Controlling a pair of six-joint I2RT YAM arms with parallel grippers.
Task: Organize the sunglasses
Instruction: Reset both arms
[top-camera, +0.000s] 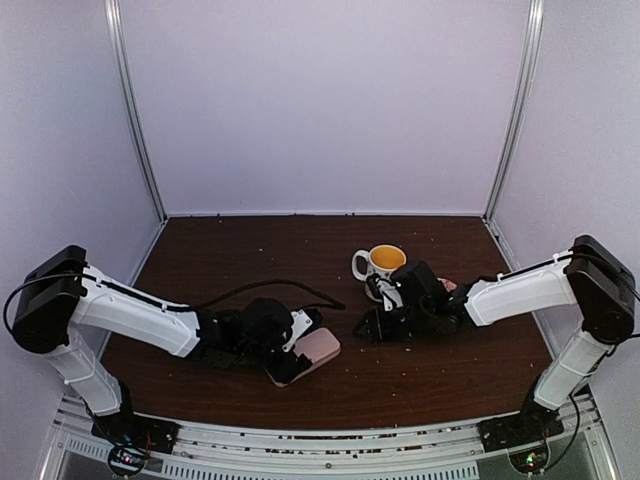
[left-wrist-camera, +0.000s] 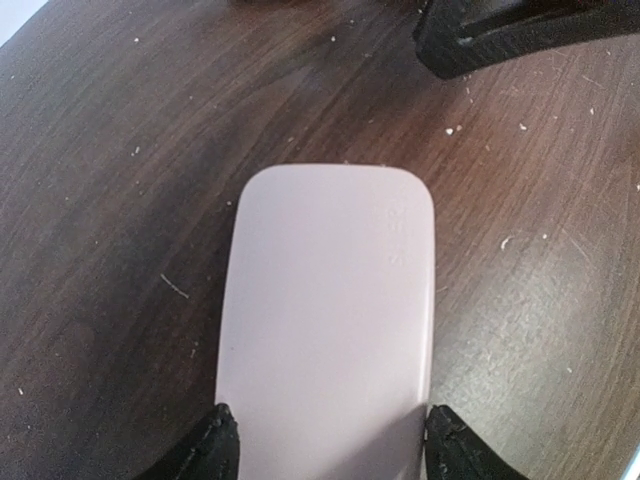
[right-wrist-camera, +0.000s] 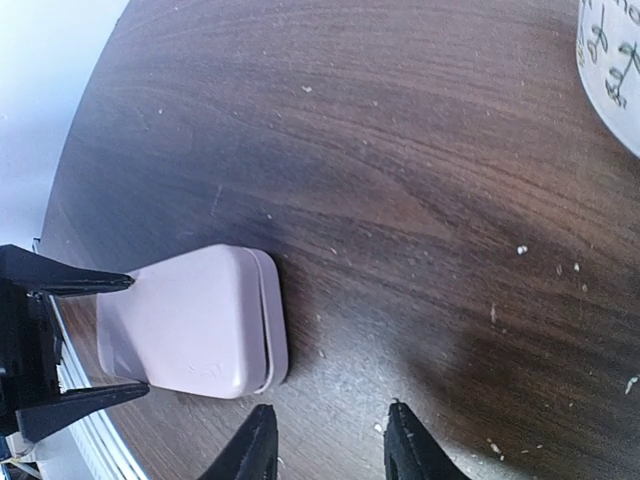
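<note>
The left gripper has hold of the pink case. Its wrist view shows a black fingertip pressed to each long side of the case's near end, the jaws standing fairly wide to span it. That view shows only the smooth lid. The right wrist view shows the case from the side: a seam runs round its rim with the two halves shut together, and it lies flat on the brown table.

The right gripper is partly open and holds nothing, with bare wood between its two fingers. It hangs low over the table, near the end of the case.

Only the top view gives the whole layout. The case is left of centre, and the white mug with its yellow inside stands just behind the right gripper. The right wrist view catches only an edge of the mug.

I cannot tell where the sunglasses are, as no view shows them plainly. A small pinkish spot beside the right arm is too small to name.
</note>
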